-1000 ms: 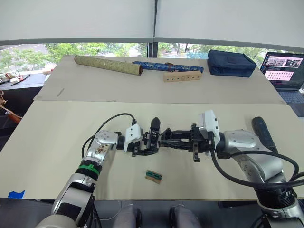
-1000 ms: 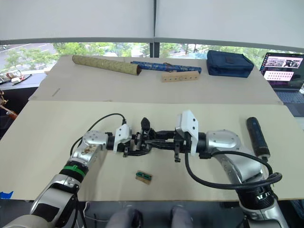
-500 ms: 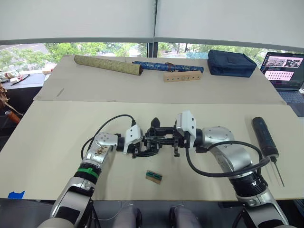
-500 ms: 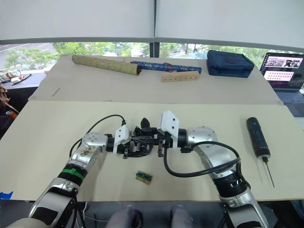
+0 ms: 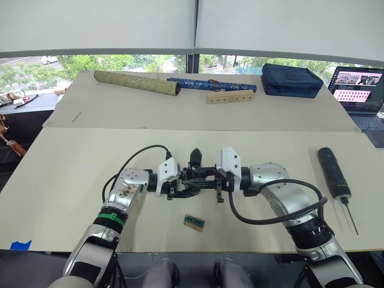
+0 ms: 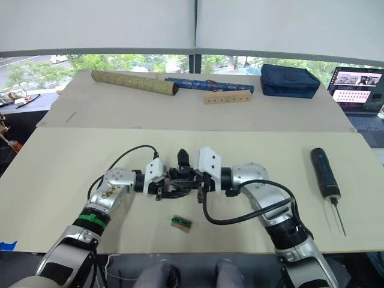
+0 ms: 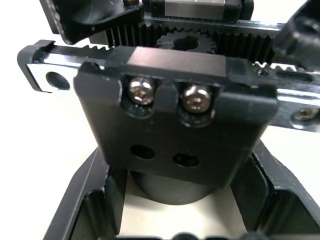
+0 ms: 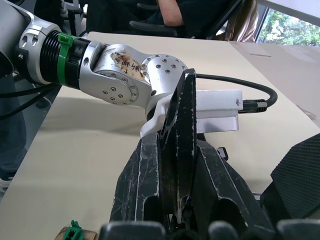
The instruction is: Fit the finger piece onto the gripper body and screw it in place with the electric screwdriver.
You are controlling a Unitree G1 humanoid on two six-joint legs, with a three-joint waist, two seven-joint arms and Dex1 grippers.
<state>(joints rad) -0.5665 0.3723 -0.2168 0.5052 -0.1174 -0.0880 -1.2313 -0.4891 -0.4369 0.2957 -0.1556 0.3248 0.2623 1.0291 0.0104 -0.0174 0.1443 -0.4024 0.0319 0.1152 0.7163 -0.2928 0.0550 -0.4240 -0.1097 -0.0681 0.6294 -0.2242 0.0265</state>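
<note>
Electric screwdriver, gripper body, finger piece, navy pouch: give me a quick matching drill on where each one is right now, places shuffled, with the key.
Things:
1. electric screwdriver
2. gripper body
3. finger piece
4. navy pouch

Places:
A. clamped between the right gripper's fingers
B. on the far table, near the laptop
C. lying loose on the near table, on the robot's right
D. held in the left gripper

Pairs: 1-C, 2-D, 3-A, 4-B

1. An olive-green roll (image 5: pixel 137 82) lies at eleven o'clock on the far worktop (image 5: pixel 300 111).
2. A blue patterned roll (image 5: pixel 211 84) sits beside a wooden block (image 5: pixel 230 96) with holes.
3. Navy pouch (image 5: pixel 292 80) and laptop (image 5: pixel 359 89) at one o'clock.
4. Small green part (image 5: pixel 194 222) near the front edge.
</note>
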